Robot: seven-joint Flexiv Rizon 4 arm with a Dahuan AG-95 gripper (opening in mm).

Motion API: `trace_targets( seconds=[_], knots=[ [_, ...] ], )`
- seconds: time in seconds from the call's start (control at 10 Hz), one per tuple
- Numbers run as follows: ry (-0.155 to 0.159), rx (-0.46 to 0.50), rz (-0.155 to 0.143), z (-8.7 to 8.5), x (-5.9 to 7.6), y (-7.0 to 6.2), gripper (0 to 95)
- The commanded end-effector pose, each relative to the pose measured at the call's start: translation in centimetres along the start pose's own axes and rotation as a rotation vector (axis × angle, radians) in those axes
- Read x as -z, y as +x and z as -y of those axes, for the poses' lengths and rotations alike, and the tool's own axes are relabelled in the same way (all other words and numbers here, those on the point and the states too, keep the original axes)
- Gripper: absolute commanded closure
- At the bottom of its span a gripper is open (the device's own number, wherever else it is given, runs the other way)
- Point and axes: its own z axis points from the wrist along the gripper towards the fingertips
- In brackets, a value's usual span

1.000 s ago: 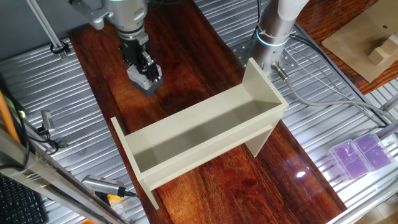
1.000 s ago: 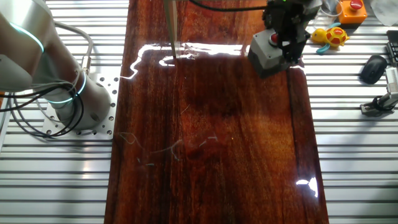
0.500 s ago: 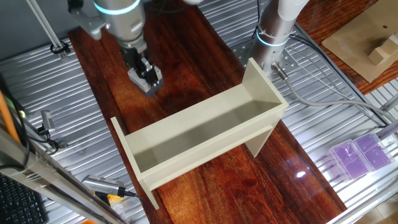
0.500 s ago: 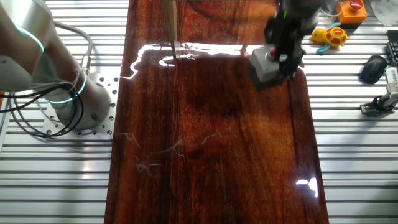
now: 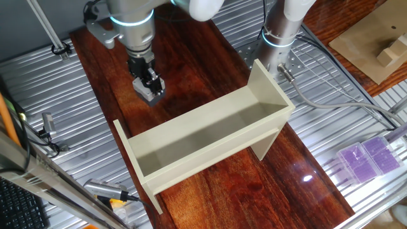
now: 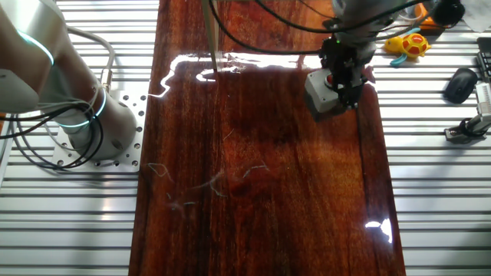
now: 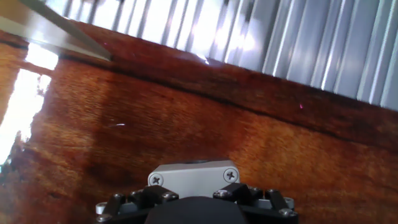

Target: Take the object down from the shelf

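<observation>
A: Is the object (image 6: 326, 90) off the shelf (image 5: 210, 137)?
B: Yes, clamped in the gripper (image 5: 149, 87), over the wooden tabletop (image 6: 261, 176).
A: Touching down?
B: Not yet; it is still well above the tabletop. Release remains.
</observation>
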Motion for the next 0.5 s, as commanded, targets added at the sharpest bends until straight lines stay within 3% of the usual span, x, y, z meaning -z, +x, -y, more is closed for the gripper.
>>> trace_targets(
  seconds=[0.1,0.2,0.5],
  knots=[
    [0.005,-0.014,-0.032,0.0,-0.1,-0.2,95.0],
    [-0.001,-0.018,-0.029,0.2,-0.3,-0.2,95.0],
    [-0.022,-0.007,0.001,2.7,-3.7,0.7,95.0]
  ],
)
